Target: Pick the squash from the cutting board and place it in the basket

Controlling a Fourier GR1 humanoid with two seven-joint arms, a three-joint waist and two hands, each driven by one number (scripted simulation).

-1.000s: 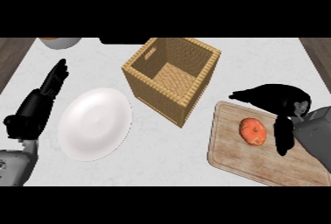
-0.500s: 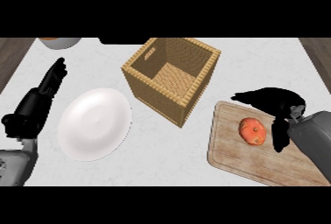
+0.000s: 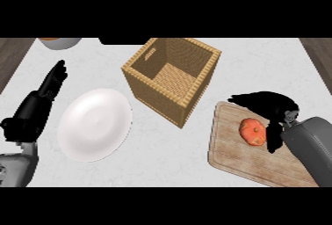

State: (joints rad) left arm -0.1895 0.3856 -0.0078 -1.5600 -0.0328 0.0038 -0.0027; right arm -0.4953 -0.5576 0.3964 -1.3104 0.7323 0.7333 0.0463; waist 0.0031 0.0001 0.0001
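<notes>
Nearest to us, at the desk's (image 3: pixel 162 149) near right corner, lies one wooden cutting board (image 3: pixel 250 162), tilted so its long side runs from left to right, slanting towards us at the right. On the board's far half sits the one squash (image 3: pixel 253 132), orange and round, lying on the wood. Our right hand (image 3: pixel 276 110) arches over the board's far end just beyond and beside the squash; its thumb points down at the squash's right side, and its dark fingers reach along the board's far edge. We cannot tell whether the thumb touches the squash or only stands close against it, and the fingers do not close round it. The grey forearm comes in from the lower right over the board.

At the desk's near left edge our left hand (image 3: pixel 35 110) rests with its fingers (image 3: pixel 55 77) straight, together and pointing away from us, holding nothing. Just right of it lies one white plate (image 3: pixel 95 124), bare, apart from the hand.

Farther off, about mid-desk, stands one woven basket (image 3: pixel 170 79), square, open at the top, with a handle slot in its left wall. Its near corner stands just beside the board's far left corner, and the plate lies near its left side.

At the far left corner one round bowl-like thing (image 3: pixel 59 41) shows only in part.

We can read no writing or labels anywhere.
</notes>
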